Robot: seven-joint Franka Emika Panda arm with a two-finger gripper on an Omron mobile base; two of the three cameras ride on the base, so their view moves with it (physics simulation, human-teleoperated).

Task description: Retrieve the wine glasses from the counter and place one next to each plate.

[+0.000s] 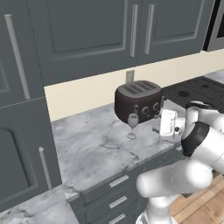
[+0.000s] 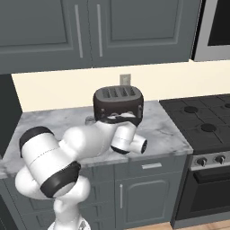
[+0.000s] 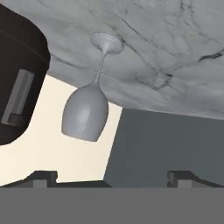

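From my remote station, left base view: one wine glass (image 1: 132,124) stands upright on the marble tabletop (image 1: 94,148), its foot on the stone just in front of a dark four-slot toaster (image 1: 138,100), at about seven o'clock from the toaster's front face. The hand (image 1: 156,124) sits low over the tabletop at roughly three o'clock from the glass, near it but apart from it; I see no contact. Behind the toaster a cream backsplash carries a wall outlet (image 1: 130,75), with dark grey upper cabinets (image 1: 87,35) above. Drawer fronts with silver bar handles (image 1: 119,180) run under the tabletop edge. A black cooktop (image 1: 197,89) lies at the far right.

Right base view: the white arm crosses in front of the toaster (image 2: 118,104) and hides the glass from me. The stove (image 2: 204,130) with its knobs stands at three o'clock from the tabletop (image 2: 170,132).

Hand view, rolled so that the tabletop (image 3: 175,57) lies along the top: the wine glass (image 3: 87,109) appears inverted, foot at twelve o'clock, bowl toward six o'clock, left of centre. The toaster (image 3: 17,87) lies at nine o'clock, just beside the bowl. The two fingertips (image 3: 41,177) rise far apart at the lower edge; the hand is spread wide and holds nothing, the glass lying ahead of the gap rather than within it.
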